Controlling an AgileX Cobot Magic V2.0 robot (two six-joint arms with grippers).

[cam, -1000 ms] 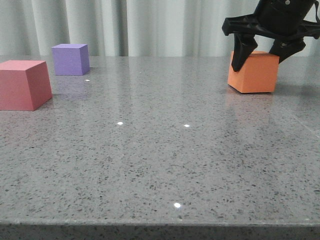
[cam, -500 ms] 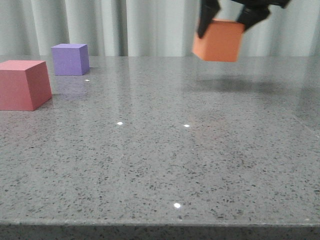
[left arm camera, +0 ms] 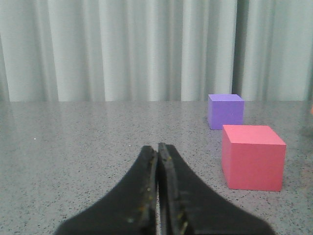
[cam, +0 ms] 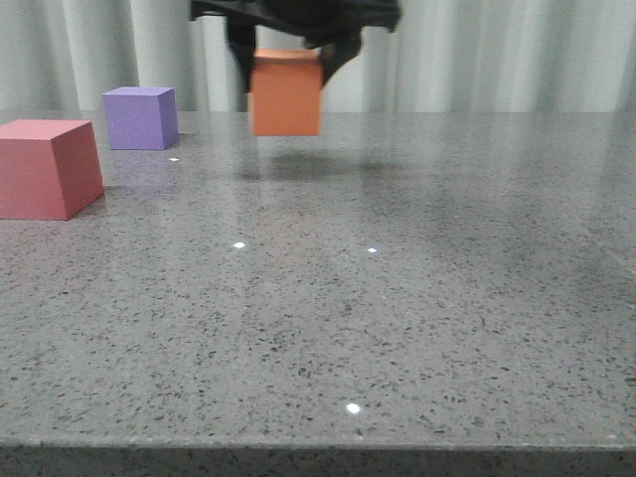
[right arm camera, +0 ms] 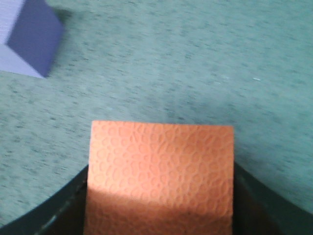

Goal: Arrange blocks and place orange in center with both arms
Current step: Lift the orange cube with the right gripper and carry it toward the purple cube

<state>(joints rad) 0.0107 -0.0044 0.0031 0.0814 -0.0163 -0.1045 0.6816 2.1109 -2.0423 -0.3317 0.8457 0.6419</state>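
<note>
The orange cube point(cam: 286, 94) hangs above the far middle of the grey table, held between the fingers of my right gripper point(cam: 288, 50), which is shut on it. In the right wrist view the orange cube point(right arm camera: 160, 176) fills the space between the jaws, with the purple cube point(right arm camera: 30, 41) off to the upper left. The purple cube point(cam: 141, 117) rests at the far left, the pinkish-red cube point(cam: 47, 167) nearer at the left edge. My left gripper point(left arm camera: 157, 147) is shut on nothing, low over the table, beside the pinkish-red cube point(left arm camera: 253, 156) and purple cube point(left arm camera: 225, 110).
The speckled grey table point(cam: 328, 298) runs to a front edge near the camera. A pale pleated curtain point(cam: 477, 55) closes off the back.
My right gripper has lifted the orange cube from the far right of the table and carried it leftward through the air to the far middle. The other two cubes have not moved.
</note>
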